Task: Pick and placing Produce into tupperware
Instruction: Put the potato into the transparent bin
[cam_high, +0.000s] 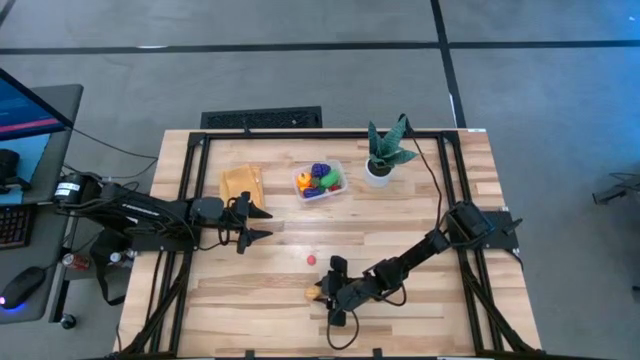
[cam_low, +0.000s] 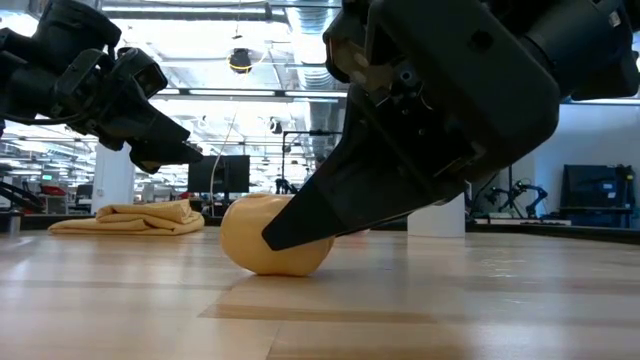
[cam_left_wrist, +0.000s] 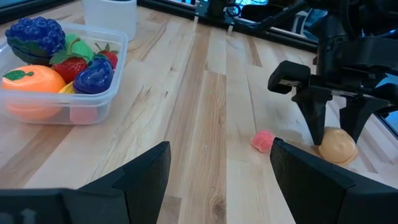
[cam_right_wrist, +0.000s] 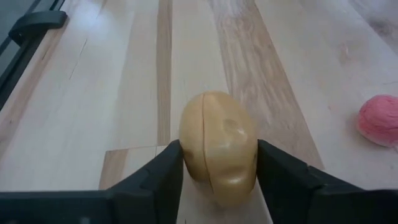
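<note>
With most produce already in the tupperware near the desk's rear edge, the right gripper jaws bracket, contact uncertain, the tan piece near the front edge; the pink piece remains, and the left gripper waits, jaws released.

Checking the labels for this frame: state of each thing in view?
Small clear plastic tub: open, holding toy produce.
Tan egg-shaped toy: on the table, between the right claw's fingers.
Small pink toy bit: loose on the table.
Right claw: closing around the tan toy.
Left claw: open, empty.
</note>
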